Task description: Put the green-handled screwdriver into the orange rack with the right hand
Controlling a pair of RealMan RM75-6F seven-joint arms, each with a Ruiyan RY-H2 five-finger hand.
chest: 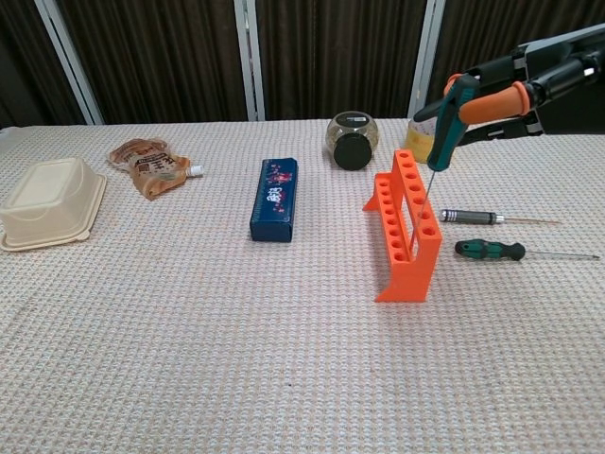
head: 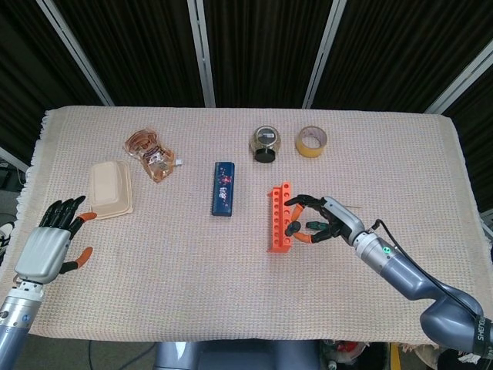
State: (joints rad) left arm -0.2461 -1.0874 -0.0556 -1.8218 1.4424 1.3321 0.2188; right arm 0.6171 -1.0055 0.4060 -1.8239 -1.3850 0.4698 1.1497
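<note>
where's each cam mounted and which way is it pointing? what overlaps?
Head view: high above the near edge, looking steeply down on the table; shows the left hand and the right hand with its forearm.
Chest view: low at the near edge, looking forward and down across the table; only the right hand shows, holding the green-handled screwdriver.
Shared: orange rack, right hand, blue box, jar.

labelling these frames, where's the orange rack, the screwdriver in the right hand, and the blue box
orange rack (chest: 416,248), chest view, on its near top bar.
green-handled screwdriver (chest: 445,118), chest view, on the handle below the fingers.
blue box (head: 223,187), head view, on the middle of its lid.
</note>
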